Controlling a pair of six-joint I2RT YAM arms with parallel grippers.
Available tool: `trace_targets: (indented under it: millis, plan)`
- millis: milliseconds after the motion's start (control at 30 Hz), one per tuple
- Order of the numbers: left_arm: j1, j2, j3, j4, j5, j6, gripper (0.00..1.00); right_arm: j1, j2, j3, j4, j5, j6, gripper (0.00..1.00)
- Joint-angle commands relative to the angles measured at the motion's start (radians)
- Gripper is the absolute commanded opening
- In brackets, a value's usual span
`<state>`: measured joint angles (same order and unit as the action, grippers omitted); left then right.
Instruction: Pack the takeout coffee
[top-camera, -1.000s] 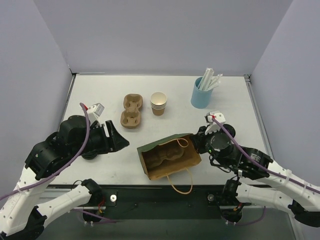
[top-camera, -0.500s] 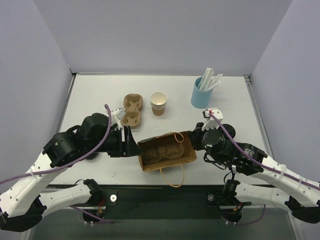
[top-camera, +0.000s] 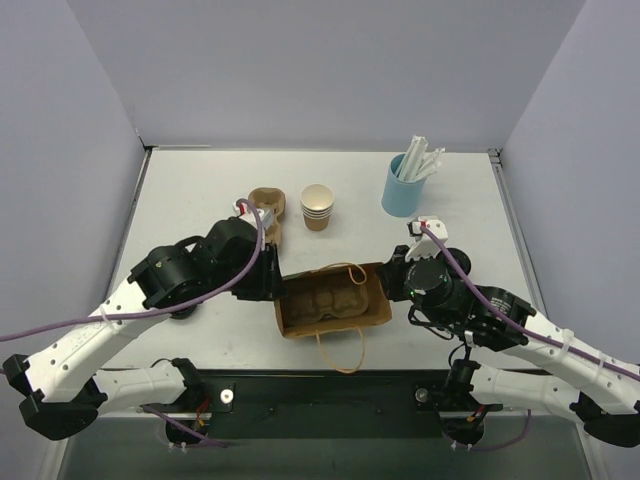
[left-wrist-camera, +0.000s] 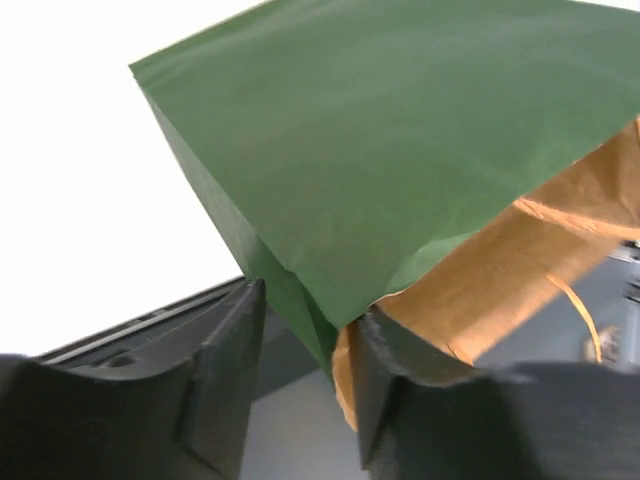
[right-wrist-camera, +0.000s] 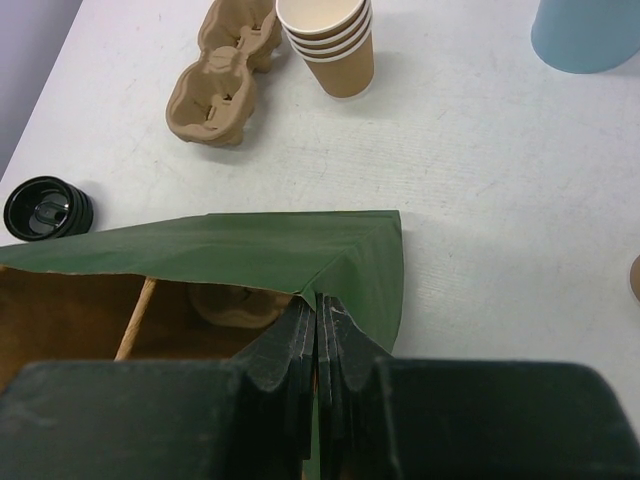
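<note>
Loose black lids: stacked on the table (top-camera: 200, 190), well left of the bag (left-wrist-camera: 400, 130), outside it. The stack shows in the right wrist view; from above the left arm covers it. Coffee not yet packed.

Left gripper (left-wrist-camera: 305, 325): at the bag's left mouth edge. Jaws about half open and straddling the green corner. The right-hand finger (left-wrist-camera: 385, 380) looks to be against the paper. The other one is clear of it, so there is no grip here yet. Judgement: it is placed to take this edge and pull against the opposite side, so the mouth is spread wide for loading.

Bag: stands upright, mouth facing up, brown lining showing. A carrier (top-camera: 325, 300) sits inside on the floor of the bag. The handle loop hangs out just in front of the bag.

Right gripper (right-wrist-camera: 315, 335): at the bag's right edge, jaws fully closed with the green fold pinched between them. Judgement: this is the anchor that stops the light paper from sliding or collapsing.

Beyond the bag: spare carrier (right-wrist-camera: 225, 70) behind its left end, partly under the left arm from above. Lidless cups (right-wrist-camera: 330, 40) just right of that. Blue holder (top-camera: 403, 190) with white straws behind the bag's right end, well apart.

Risk: with both grippers at the bag, neither is free for the coffee.
</note>
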<state>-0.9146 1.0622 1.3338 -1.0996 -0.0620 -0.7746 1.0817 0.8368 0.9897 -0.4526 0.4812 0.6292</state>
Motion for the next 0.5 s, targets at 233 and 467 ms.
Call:
trace_targets:
  millis: [233, 467]
  plan:
    - [-0.003, 0.047, 0.077, 0.052, -0.101, 0.121, 0.05, 0.004, -0.015, 0.026, 0.011, 0.069, 0.018, 0.0]
    - [0.008, 0.14, 0.134, 0.118, -0.142, 0.235, 0.0, -0.061, 0.036, 0.058, 0.084, 0.053, -0.092, 0.1]
